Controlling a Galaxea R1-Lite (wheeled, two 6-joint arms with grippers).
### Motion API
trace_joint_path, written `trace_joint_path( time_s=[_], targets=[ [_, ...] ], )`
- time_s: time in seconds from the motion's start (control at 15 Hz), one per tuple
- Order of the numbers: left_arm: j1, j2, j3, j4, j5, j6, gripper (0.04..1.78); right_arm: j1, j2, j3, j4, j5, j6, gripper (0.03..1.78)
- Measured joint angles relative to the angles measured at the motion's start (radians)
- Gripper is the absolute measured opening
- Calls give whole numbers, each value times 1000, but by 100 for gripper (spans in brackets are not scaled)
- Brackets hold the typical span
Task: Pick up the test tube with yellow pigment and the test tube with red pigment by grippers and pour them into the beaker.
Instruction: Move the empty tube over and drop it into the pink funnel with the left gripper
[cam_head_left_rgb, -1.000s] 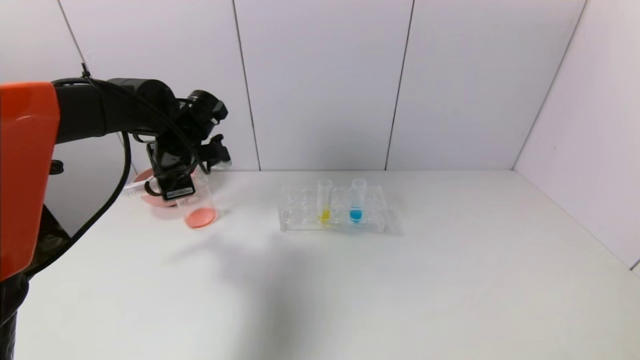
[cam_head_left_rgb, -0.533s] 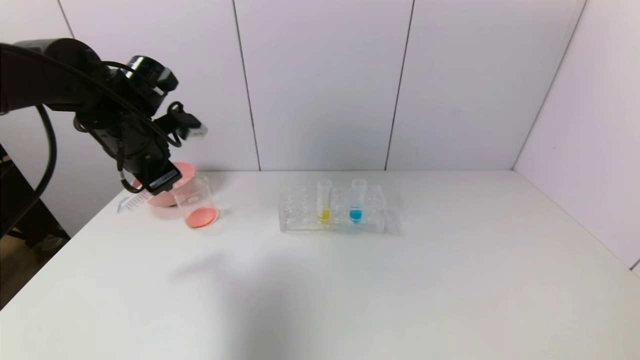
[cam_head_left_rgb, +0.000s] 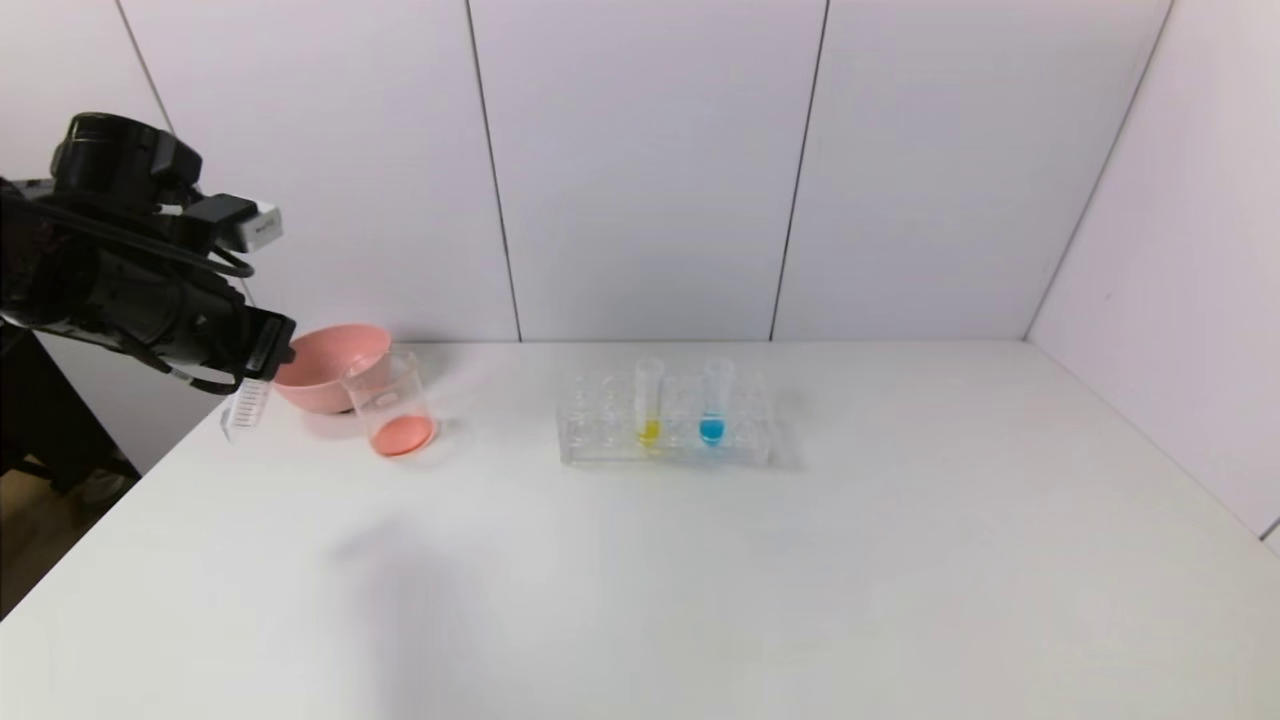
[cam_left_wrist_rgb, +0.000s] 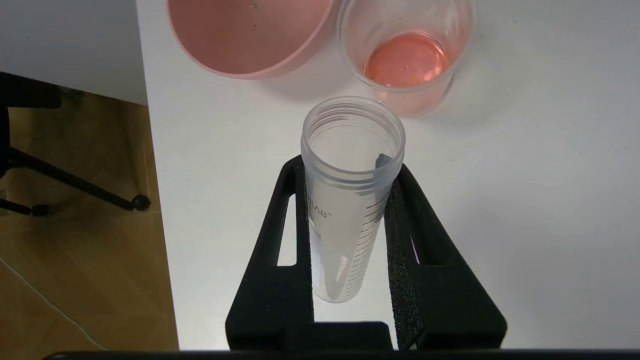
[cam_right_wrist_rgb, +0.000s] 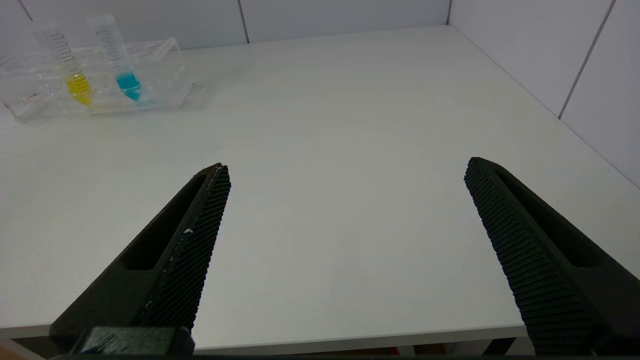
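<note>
Fingers of left gripper pinching emptied test tube above white table.

3 test tubes in all: the test tube with yellow pigment and 1 blue-liquid tube upright in 1 clear rack, and 1 emptied tube, taken as the test tube with red pigment, clamped between the fingers of the left gripper. 1 beaker with red-orange liquid at its bottom, 1 pink bowl touching it, all on 1 white table. 2 grippers counted: the left one and the right gripper, its 2 fingers spread wide apart.
</note>
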Motion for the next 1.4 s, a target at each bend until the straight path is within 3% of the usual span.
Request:
trace_joint_path(
  time_s=[0.33,0.67,1.0,1.4],
  targets=[
    [89,-89,347,-554,23,-215,44,0,0,0,0,0,0,171],
    [112,1,457,-1009,76,-281,44,0,0,0,0,0,0,171],
    [114,201,417,-1200,82,-287,44,0,0,0,0,0,0,171],
    [115,440,178,-1255,164,-296,44,0,0,0,0,0,0,171]
  ],
)
